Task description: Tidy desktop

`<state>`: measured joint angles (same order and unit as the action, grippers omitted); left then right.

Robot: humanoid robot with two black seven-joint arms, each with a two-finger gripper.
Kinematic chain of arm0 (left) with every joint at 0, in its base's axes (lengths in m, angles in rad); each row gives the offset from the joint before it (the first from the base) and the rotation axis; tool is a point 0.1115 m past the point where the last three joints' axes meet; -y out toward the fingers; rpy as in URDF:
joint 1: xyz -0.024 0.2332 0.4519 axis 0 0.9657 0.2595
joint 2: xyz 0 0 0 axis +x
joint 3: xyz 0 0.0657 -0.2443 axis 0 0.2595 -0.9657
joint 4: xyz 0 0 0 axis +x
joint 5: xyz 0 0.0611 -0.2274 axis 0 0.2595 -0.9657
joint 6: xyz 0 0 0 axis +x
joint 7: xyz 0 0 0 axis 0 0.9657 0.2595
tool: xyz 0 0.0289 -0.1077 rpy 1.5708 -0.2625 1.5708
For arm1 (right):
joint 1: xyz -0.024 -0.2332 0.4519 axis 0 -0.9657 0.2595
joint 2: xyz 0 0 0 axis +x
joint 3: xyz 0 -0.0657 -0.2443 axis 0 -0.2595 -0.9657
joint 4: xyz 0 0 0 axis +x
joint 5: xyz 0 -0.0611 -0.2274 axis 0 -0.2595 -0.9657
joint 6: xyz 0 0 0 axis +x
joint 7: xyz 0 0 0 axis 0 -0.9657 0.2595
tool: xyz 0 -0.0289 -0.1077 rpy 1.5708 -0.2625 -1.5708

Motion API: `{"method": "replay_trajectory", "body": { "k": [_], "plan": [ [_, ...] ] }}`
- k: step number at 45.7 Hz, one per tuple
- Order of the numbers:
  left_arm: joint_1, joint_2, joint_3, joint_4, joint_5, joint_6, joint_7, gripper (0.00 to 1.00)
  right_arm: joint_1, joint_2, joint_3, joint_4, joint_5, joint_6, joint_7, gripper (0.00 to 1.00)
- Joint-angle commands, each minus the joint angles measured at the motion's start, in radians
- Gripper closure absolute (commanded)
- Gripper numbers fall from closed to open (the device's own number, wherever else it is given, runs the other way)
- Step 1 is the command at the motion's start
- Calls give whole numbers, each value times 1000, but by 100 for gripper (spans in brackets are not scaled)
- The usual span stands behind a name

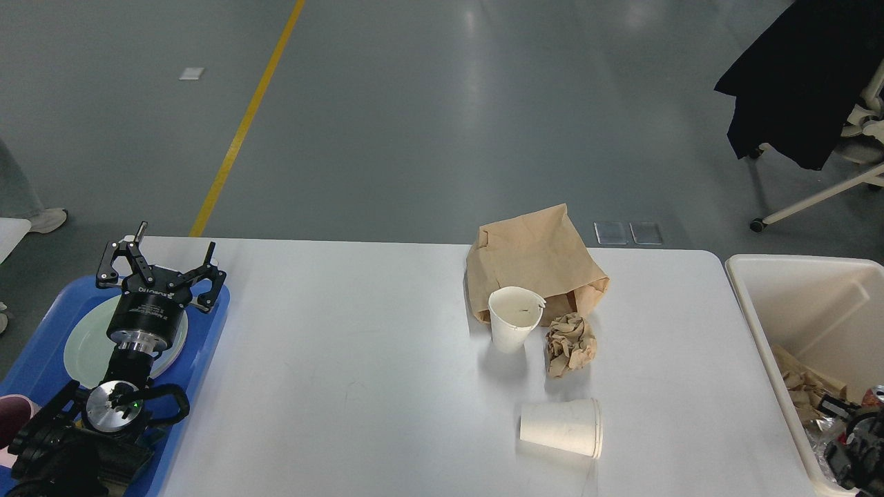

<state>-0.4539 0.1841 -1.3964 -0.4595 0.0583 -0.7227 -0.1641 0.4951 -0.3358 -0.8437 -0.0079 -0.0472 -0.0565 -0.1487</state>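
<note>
White worktop (359,359) with rounded corners, slightly glossy, faintly scuffed — filling the lower middle of the head view, long axis running left to right, far edge facing a grey concrete floor (428,117) crossed by a yellow line (243,124). Office chair (822,103) draped in black cloth at far right.

On the worktop's right half: brown paper bag (535,259), an upright white paper cup (513,319) touching its front, crumpled brown paper (570,344) just beside the cup, and nearer, a second white cup (561,428) lying on its side.

At left, blue tray (207,331) holding a pale plate (83,345); left end effector (160,266) above it, fingers spread wide, holding nothing.

At right, cream bin (766,317) with brown and silvery scraps; right end effector (856,449) dark at the bin's near corner — cannot tell whether parted or closed.
</note>
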Motion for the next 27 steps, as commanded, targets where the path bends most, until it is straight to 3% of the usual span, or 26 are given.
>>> {"method": "replay_trajectory", "body": {
  "k": [1, 20, 27],
  "plan": [
    [0, 0, 0, -1, 0, -1, 0, 4, -1, -3, 0, 0, 0, 0, 0, 0],
    [0, 0, 0, -1, 0, 0, 0, 4, 10, -17, 0, 9, 1, 1, -2, 0],
    [0, 0, 0, -1, 0, 0, 0, 4, 74, -58, -12, 109, -6, 6, -9, 0]
  ]
}}
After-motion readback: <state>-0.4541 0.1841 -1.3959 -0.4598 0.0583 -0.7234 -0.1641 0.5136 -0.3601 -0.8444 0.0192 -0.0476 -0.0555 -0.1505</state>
